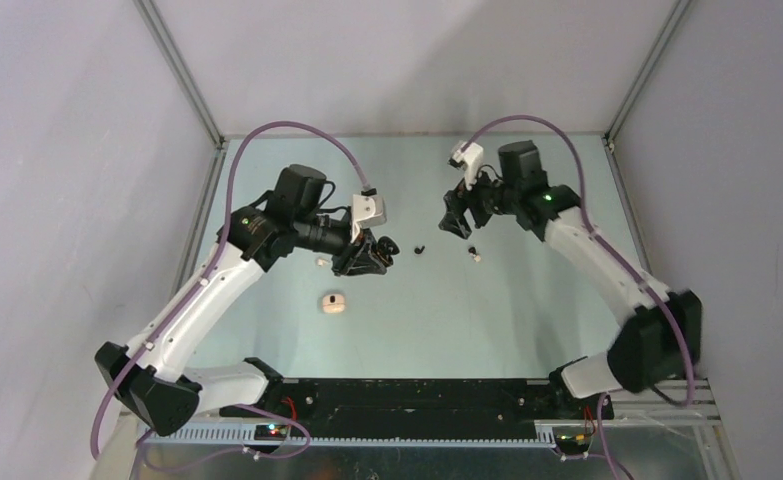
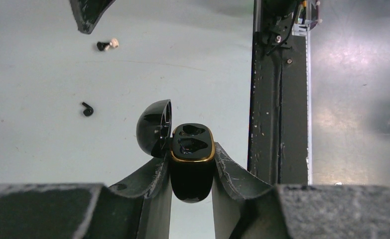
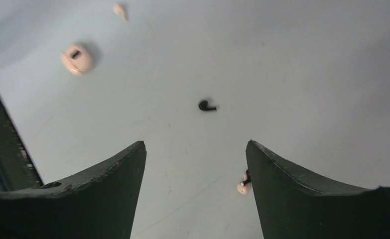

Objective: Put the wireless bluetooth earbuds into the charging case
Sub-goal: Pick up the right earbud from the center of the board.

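Pale table (image 3: 302, 74) lies beneath. Left fingers (image 2: 138, 184) clamp an open black charging case (image 2: 192, 172), both sockets empty. Right fingers (image 3: 108, 189) stand spread, empty; black earbud (image 3: 207, 105) ahead between them. Judged step: earbud pickup. Next: descend, straddle it, close gently.

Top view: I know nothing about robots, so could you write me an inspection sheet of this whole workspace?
Surface: pale table, flat.
Job's things: black charging case, lid open, both sockets empty; beige case lying on the table; black earbud, second black earbud lying together with a cream one, and another cream earbud loose on the table.
Clutter: nothing seen.
Grippers: left gripper shut on the black charging case; right gripper open, empty, above the table.
Cables: purple cable looped over each arm.
Surroundings: grey walls, metal corner rails.
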`<state>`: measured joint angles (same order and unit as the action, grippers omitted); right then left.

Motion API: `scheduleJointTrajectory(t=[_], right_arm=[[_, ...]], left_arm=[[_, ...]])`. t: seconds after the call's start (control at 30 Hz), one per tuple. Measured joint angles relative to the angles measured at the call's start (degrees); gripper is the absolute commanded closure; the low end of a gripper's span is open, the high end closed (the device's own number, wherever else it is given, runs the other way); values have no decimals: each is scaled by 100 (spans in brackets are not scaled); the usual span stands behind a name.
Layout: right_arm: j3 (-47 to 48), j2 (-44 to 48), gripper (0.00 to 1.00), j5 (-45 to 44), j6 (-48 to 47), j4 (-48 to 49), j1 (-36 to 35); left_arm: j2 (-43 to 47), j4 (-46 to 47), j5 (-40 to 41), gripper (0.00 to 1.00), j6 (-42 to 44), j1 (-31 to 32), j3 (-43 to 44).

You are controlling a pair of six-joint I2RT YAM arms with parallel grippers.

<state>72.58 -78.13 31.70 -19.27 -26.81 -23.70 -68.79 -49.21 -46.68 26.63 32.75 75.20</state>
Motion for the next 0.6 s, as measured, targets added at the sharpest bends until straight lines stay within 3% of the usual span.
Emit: scheduleJointTrajectory(t=[0.17,0.4,0.6], right_arm=[[402,-1443,22,-507,-151,-452,-13],[2498,-3449,26,-577,-310,-1698,-52],[2771,-3698,32,-975,-66,-2177,177]], left_arm=[[-63,39,-70,100,208,-155,-291],[-197,133,-376,100,444,-404,-525],[-85,586,-468,100,380,-411,-979]])
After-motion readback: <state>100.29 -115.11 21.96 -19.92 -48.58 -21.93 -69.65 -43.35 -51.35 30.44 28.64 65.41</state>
